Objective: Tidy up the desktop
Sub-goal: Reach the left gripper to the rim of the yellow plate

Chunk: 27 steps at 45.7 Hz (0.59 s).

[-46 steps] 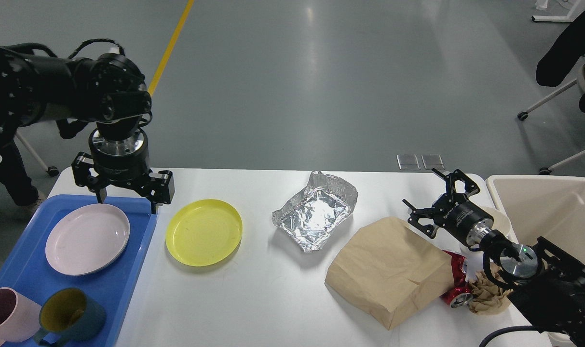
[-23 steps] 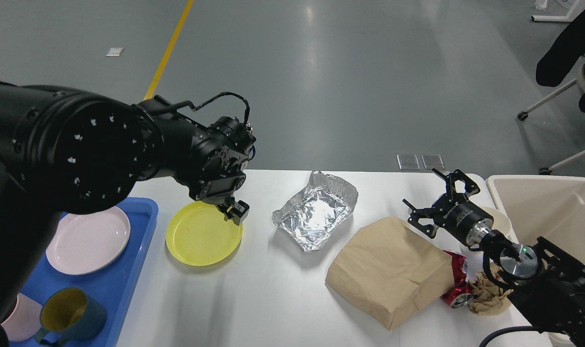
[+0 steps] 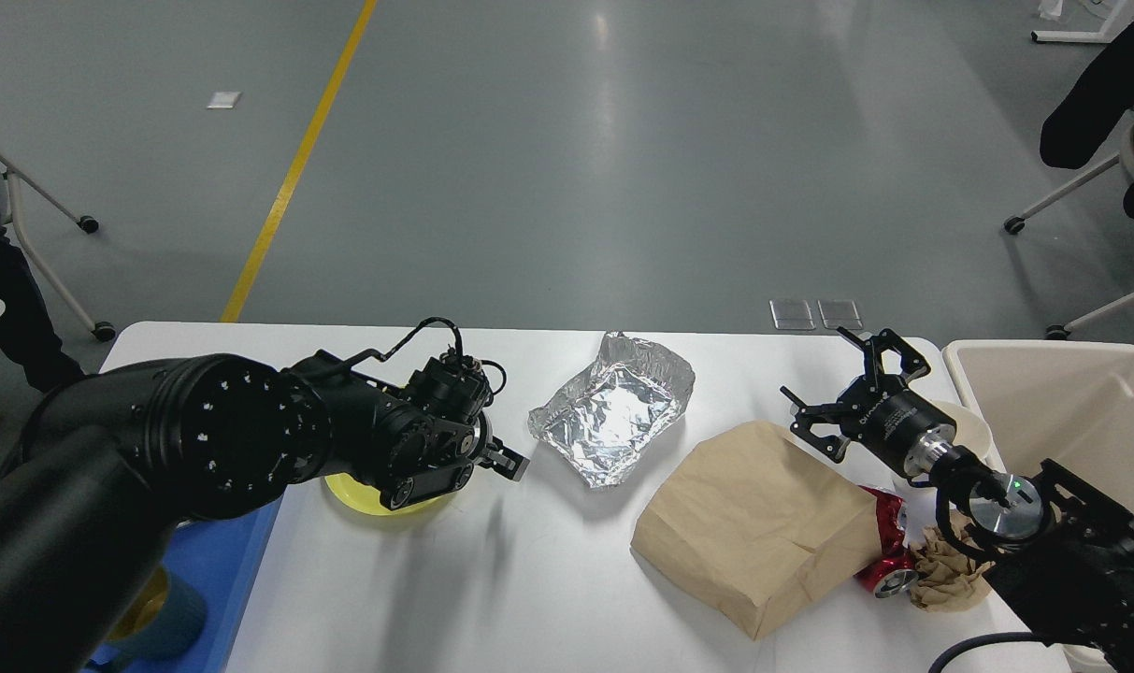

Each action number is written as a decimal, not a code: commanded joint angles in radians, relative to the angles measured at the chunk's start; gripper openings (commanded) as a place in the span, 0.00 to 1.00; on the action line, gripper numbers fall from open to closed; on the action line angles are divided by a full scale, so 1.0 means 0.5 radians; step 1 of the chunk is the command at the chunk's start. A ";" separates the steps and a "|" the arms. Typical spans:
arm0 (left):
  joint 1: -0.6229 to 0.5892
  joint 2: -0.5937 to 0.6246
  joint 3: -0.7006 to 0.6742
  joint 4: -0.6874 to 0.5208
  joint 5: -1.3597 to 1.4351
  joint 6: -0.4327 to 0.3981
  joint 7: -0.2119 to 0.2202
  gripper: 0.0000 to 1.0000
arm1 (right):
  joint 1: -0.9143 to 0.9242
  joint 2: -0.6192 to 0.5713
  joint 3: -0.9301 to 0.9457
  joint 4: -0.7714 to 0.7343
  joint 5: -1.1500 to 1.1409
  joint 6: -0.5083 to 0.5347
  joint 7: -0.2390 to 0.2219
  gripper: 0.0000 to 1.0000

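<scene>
The white desktop (image 3: 529,579) fills the lower middle of the frame; it is smooth and plain. The left gripper (image 3: 503,461) sits low in the middle left, right over the yellow plate (image 3: 380,500) (mostly hidden under the arm); I cannot tell if its fingers are open or holding anything. The crinkly, shiny foil tray (image 3: 613,416) lies just to its right, so the left arm is nearer it. The right gripper (image 3: 861,374), at middle right, is spread open and empty, above the flat brown paper bag (image 3: 753,523).
</scene>
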 commanded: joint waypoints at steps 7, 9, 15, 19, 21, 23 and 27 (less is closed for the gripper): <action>0.219 0.013 -0.022 0.207 -0.098 0.005 -0.006 0.95 | -0.001 0.000 0.000 0.000 0.001 0.000 0.000 1.00; 0.234 0.013 -0.022 0.213 -0.098 0.005 -0.006 0.95 | 0.002 0.000 0.000 0.000 0.001 0.000 0.000 1.00; 0.265 0.013 -0.050 0.225 -0.107 0.005 -0.006 0.94 | -0.001 0.000 0.000 0.000 0.001 0.000 0.000 1.00; 0.290 0.013 -0.083 0.225 -0.138 0.005 -0.006 0.94 | 0.002 0.000 0.000 0.000 0.001 0.000 0.000 1.00; 0.290 0.013 -0.086 0.226 -0.153 0.005 -0.006 0.94 | -0.001 0.000 0.000 0.000 0.001 0.000 -0.003 1.00; 0.290 0.013 -0.086 0.222 -0.166 -0.001 -0.003 0.93 | 0.002 0.000 0.000 0.000 0.001 0.000 0.000 1.00; 0.293 0.013 -0.086 0.222 -0.166 -0.004 -0.003 0.89 | 0.002 0.000 0.000 0.000 0.001 0.000 0.000 1.00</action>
